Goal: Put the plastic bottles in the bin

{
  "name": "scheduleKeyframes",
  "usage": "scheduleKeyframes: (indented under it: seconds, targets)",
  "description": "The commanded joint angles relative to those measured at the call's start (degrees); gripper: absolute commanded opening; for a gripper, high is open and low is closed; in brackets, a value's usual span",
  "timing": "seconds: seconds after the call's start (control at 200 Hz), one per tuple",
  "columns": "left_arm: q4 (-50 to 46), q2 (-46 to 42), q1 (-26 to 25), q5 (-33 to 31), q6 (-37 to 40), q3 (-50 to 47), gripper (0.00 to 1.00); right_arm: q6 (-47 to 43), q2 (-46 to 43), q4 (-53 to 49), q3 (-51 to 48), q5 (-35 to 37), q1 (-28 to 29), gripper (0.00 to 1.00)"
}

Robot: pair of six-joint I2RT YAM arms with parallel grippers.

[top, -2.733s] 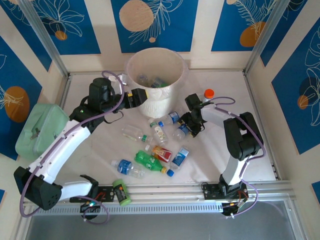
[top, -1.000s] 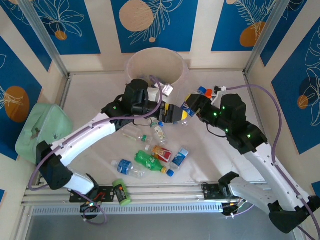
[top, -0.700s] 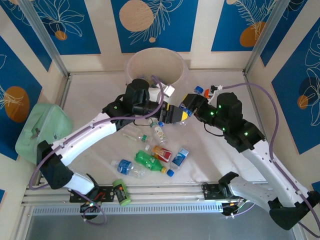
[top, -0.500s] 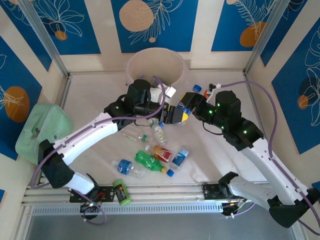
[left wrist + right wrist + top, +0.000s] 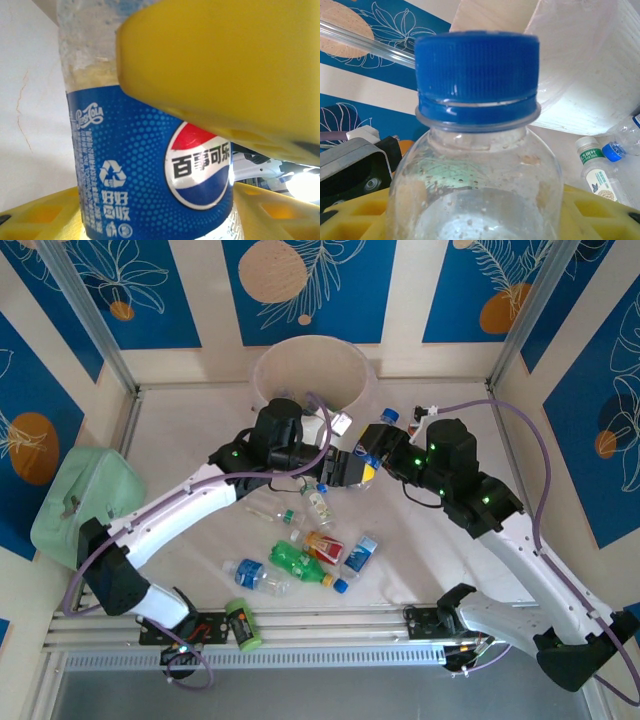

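In the overhead view, the left gripper [image 5: 352, 468] and right gripper [image 5: 381, 435] meet just in front of the bin [image 5: 310, 365]. Loose bottles [image 5: 300, 562] lie on the table [image 5: 180, 420]. Refer to the left wrist view: yellow fingers [image 5: 215, 60] bracket a blue-labelled bottle [image 5: 125, 165], but you cannot tell whether they press it. The right wrist view shows the right gripper clamped on a clear blue-capped bottle [image 5: 477, 165] near the bin.

Blue-cap bottle [image 5: 475, 165] aloft nr white bin [image 5: 310, 365]; other bottles [image 5: 298, 562] lie scattered.
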Motion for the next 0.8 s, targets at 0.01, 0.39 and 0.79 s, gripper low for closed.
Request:
scheduleKeyframes:
  seconds: [0.01, 0.39, 0.79]
  targets:
    - [-2.06, -0.86, -1.31, -0.19, 5.19, 3.13, 0.52, 0.01, 0.01, 2.36, 1.87, 1.99, 0.41, 0.57]
    - [-11.70, -3.30, 1.14, -9.25, 13.32, 5.71, 0.49, -0.76, -2.19, -8.95, 4.07, 3.65, -4.77, 0.90]
    - [-27.81, 1.40, 7.32, -32.24, 20.35, 24.06, 0.51, 0.63, -6.60, -15.43, 0.13, 5.14, -7.02, 0.90]
